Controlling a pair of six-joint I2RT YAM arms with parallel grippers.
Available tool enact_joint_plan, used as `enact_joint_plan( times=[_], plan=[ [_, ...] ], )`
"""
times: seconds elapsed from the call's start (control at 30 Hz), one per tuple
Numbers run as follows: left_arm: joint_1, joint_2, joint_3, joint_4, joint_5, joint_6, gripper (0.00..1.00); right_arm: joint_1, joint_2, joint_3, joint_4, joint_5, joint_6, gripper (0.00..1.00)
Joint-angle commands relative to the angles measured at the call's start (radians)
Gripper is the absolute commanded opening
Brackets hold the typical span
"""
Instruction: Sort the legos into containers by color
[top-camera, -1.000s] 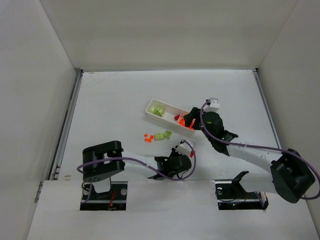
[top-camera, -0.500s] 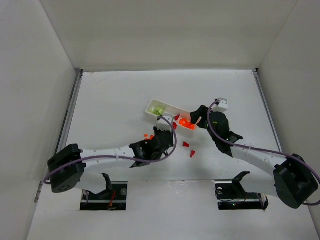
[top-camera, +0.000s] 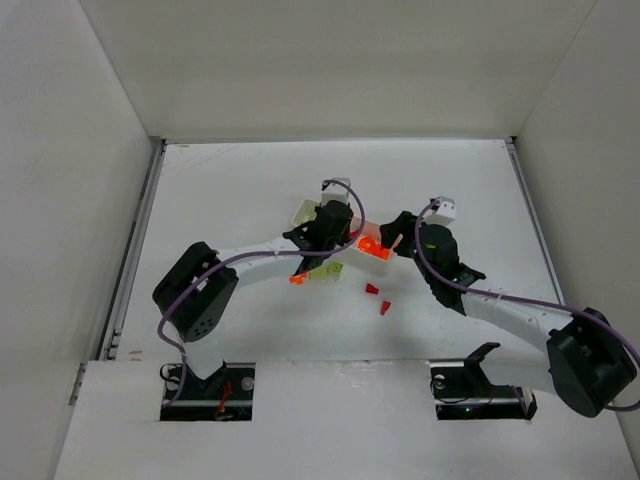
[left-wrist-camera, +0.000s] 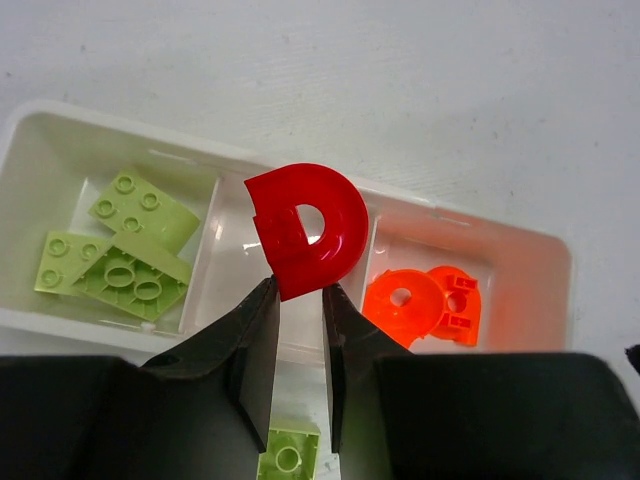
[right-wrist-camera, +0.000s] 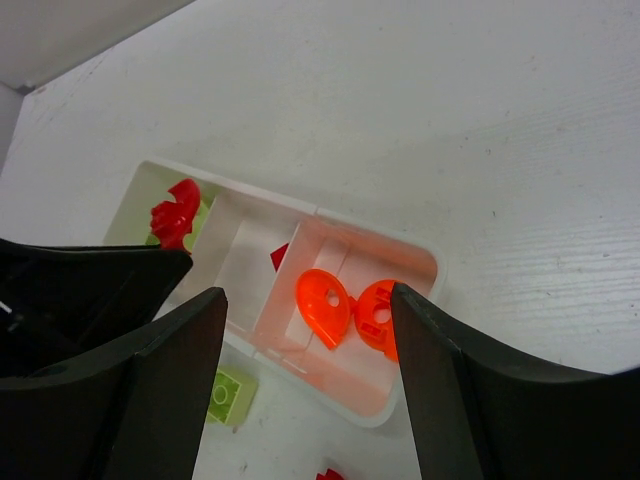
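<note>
The long white tray (top-camera: 301, 213) lies at mid table. In the left wrist view its rim (left-wrist-camera: 545, 243) frames three compartments: yellow-green blocks (left-wrist-camera: 112, 250) in the left one and two orange rounded pieces (left-wrist-camera: 425, 303) in the right one. My left gripper (top-camera: 335, 226) hovers over the tray, shut (left-wrist-camera: 300, 297) on a red D-shaped lego (left-wrist-camera: 307, 228) above the middle compartment. My right gripper (top-camera: 396, 241) is open and empty (right-wrist-camera: 307, 295), just right of the tray above the orange pieces (right-wrist-camera: 330, 305). A small red bit (right-wrist-camera: 282, 256) lies in the middle compartment.
Loose on the table in front of the tray are orange pieces (top-camera: 297, 278), a yellow-green block (top-camera: 322, 270) and two red pieces (top-camera: 372, 289) (top-camera: 384, 307). The green block also shows under each wrist (left-wrist-camera: 288, 458) (right-wrist-camera: 228, 393). White walls enclose the table.
My left arm swung from the near table edge up to the tray, carrying the red piece. My right gripper drew back a little to the right of the tray, then held still.
</note>
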Motion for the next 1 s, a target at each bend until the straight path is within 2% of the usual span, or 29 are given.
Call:
enact_joint_plan(
  times=[0.0, 0.17, 0.37, 0.43, 0.5, 0.6, 0.73, 0.8, 0.97],
  plan=[
    [0.008, 0.015, 0.062, -0.036, 0.038, 0.026, 0.18, 0.001, -0.017, 0.003, 0.056, 0.009, 0.008, 0.73],
    [0.016, 0.061, 0.098, -0.074, 0.035, 0.033, 0.19, 0.001, -0.005, 0.009, 0.056, 0.009, 0.005, 0.73],
    [0.02, 0.084, 0.116, -0.076, 0.037, 0.044, 0.34, 0.005, 0.006, 0.02, 0.052, 0.009, -0.005, 0.71],
    [0.02, 0.081, 0.116, -0.074, 0.032, 0.046, 0.36, 0.012, 0.001, 0.02, 0.053, 0.009, -0.008, 0.71],
    [0.023, 0.067, 0.115, -0.08, 0.03, 0.046, 0.37, 0.013, 0.006, 0.02, 0.056, 0.009, -0.008, 0.66],
    [0.023, 0.0, 0.072, -0.06, 0.018, 0.049, 0.37, 0.028, 0.017, 0.035, 0.046, -0.003, -0.023, 0.5],
    [0.033, -0.14, -0.034, -0.026, -0.013, 0.037, 0.36, 0.102, 0.07, 0.081, 0.041, -0.035, -0.074, 0.35],
    [0.043, -0.221, -0.109, -0.01, -0.022, 0.023, 0.36, 0.154, 0.113, 0.115, 0.027, -0.036, -0.089, 0.32],
    [0.085, -0.422, -0.31, 0.004, -0.051, -0.046, 0.36, 0.248, 0.216, 0.187, 0.011, -0.037, -0.098, 0.33]
  ],
)
